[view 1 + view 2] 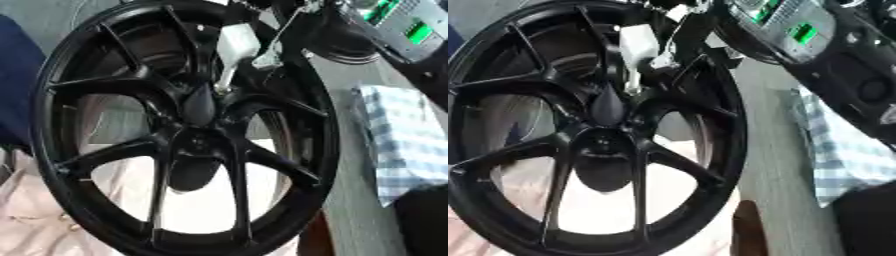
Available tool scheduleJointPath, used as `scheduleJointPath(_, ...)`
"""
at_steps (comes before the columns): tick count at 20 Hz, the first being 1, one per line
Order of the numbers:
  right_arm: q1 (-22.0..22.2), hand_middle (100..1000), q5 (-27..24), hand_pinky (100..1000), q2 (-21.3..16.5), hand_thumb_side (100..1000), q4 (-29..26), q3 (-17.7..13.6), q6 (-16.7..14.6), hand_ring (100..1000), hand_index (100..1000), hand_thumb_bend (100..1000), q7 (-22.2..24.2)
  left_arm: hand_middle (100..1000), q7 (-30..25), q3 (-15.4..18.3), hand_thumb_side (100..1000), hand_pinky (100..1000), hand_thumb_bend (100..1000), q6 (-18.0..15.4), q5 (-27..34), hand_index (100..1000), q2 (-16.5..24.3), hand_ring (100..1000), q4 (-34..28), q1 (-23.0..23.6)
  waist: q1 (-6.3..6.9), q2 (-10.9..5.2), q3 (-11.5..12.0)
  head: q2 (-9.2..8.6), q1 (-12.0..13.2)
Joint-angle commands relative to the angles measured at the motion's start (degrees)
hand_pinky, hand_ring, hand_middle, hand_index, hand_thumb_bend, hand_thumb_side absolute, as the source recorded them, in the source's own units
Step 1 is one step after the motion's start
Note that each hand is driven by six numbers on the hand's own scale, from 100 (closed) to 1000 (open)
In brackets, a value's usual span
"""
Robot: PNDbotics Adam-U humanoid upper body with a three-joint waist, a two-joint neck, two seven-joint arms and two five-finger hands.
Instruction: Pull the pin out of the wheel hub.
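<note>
A black multi-spoke wheel (184, 130) is seen standing nearly upright and tilted, filling most of both views. Its hub (197, 142) lies at the centre where the spokes meet. A dark, tapered, teardrop-shaped piece, part of the hub (200, 105), is seated just above the hub centre, pointing upward between two spokes.

One robot hand (238, 47), judged to be the right one because its arm enters from the upper right, is positioned directly above the pin. The pin, a pale piece, is visible between the spokes, with a narrow stem reaching down into the hub beside the dark piece. Whether the pin is pinched or only touched cannot be told, as the black fingers merge with the black spokes. The left robot hand is not in view.

A blue-and-white checked cloth (402, 145) lies on the grey surface (350, 200) to the right of the wheel.

Risks from here:
- If the pin is pulled off-axis, it may bind in its seat
- If contact is limited to the top of the pin, the grip may slide off
- If the wheel is unsupported, it may tip or roll during the pull
</note>
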Motion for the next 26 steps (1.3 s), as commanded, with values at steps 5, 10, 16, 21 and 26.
scheduleJointPath(5, -1.14, 314, -2.08, 642, -4.55, 100, -2.04, -3.82, 0.71, 512, 433, 405, 1.69, 494, -0.04, 0.37, 903, 597, 100, -0.16, -0.34, 687, 0.96, 569, -0.47, -0.02, 0.8, -1.85, -0.37, 0.45, -0.24)
scheduleJointPath(10, -0.73, 314, -3.41, 643, -5.68, 100, -3.28, -5.2, 1.32, 512, 433, 405, 2.16, 494, -0.01, 0.37, 903, 597, 100, -0.18, -0.37, 687, 0.96, 569, -0.45, 0.03, 0.78, -1.91, -0.39, 0.52, -0.26)
scheduleJointPath(16, 0.72, 317, -5.96, 646, -10.1, 100, -2.06, -9.61, 0.36, 513, 434, 402, -0.49, 494, 0.82, 1.26, 902, 597, 100, -0.23, -0.3, 686, 1.19, 570, -0.25, 1.22, 1.34, -2.58, -2.37, 1.04, 1.35)
scheduleJointPath(21, 7.68, 318, -9.56, 647, -16.48, 100, -1.94, -16.86, -1.64, 514, 435, 401, -4.95, 494, 1.12, 1.34, 902, 597, 100, -0.31, -0.24, 686, 1.18, 570, -0.31, 1.28, 1.39, -2.42, -2.5, 0.8, 1.48)
scheduleJointPath(26, 15.34, 317, -7.12, 631, -20.46, 100, 2.64, -24.52, 1.51, 512, 434, 372, -9.66, 494, 2.98, 3.45, 901, 597, 100, -0.53, 0.15, 686, 1.65, 570, -0.29, 2.84, 2.72, -2.08, -6.94, 0.14, 5.94)
